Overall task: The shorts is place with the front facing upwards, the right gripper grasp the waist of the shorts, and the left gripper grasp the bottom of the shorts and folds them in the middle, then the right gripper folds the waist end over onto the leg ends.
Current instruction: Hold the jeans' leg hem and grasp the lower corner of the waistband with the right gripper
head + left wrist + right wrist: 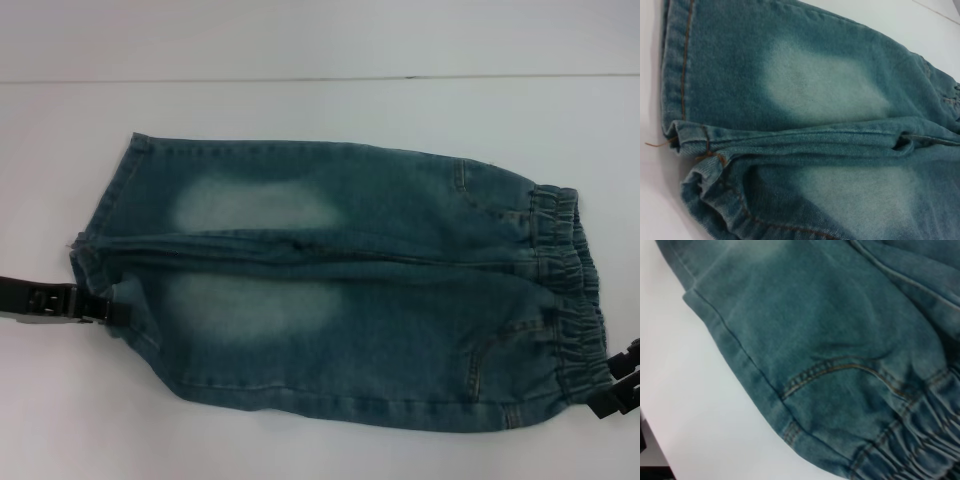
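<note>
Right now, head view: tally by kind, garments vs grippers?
Shorts: 1
Grippers: 2, the left gripper at the leg hem, the right gripper at the waistband corner
Total: 3

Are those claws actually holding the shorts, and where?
Left gripper holds the leg hem of the shorts; right gripper is at the waistband; its actual grip cannot be told.

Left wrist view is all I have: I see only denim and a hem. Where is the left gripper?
Observer: The left gripper is at the hem of the nearer leg, at the left end of the shorts.
Operator: And the right gripper?
Observer: The right gripper is at the nearer corner of the waistband, at the right end.
Operator: Are the shorts folded already?
Observer: No, they lie flat, not yet folded.
</note>
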Robot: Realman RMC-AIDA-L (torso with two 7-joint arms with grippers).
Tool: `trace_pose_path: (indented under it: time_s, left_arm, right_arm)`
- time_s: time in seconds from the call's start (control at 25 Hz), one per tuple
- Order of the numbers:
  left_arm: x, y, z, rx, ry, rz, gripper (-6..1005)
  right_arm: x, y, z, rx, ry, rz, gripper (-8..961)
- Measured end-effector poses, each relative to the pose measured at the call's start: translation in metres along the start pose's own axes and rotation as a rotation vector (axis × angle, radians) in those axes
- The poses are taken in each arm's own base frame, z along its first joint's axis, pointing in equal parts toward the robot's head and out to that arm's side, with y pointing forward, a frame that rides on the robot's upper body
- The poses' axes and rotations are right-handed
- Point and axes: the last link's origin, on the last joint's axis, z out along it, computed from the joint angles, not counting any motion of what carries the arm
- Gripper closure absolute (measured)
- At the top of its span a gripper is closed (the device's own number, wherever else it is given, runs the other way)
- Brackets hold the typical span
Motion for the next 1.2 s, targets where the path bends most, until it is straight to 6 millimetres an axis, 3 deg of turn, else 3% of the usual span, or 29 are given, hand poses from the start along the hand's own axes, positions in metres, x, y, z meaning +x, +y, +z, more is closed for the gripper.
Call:
trace_pose_path:
  time_s: [0.44, 0.64, 0.76, 1.2]
  left_arm:
    - [0.0, -0.001, 0.001, 0.007, 0.005, -0.003, 920]
    - [0.0, -0.001, 0.001, 0.006, 0.006, -0.002, 920]
    - [0.0, -0.001, 0.001, 0.005, 0.005, -0.001, 920]
    - [0.0, 0.0, 0.003, 0.001, 0.005, -0.002, 920]
  right_arm:
    - [-0.008, 0.013, -0.001, -0.084, -0.065, -0.089, 69]
    - [-0.006, 0.012, 0.0, -0.075, -0.055, -0.105, 139]
    - [-0.007, 0.012, 0.001, -0.072, -0.051, -0.106, 361]
    - [-0.006, 0.011, 0.002, -0.063, -0.055, -0.096, 606]
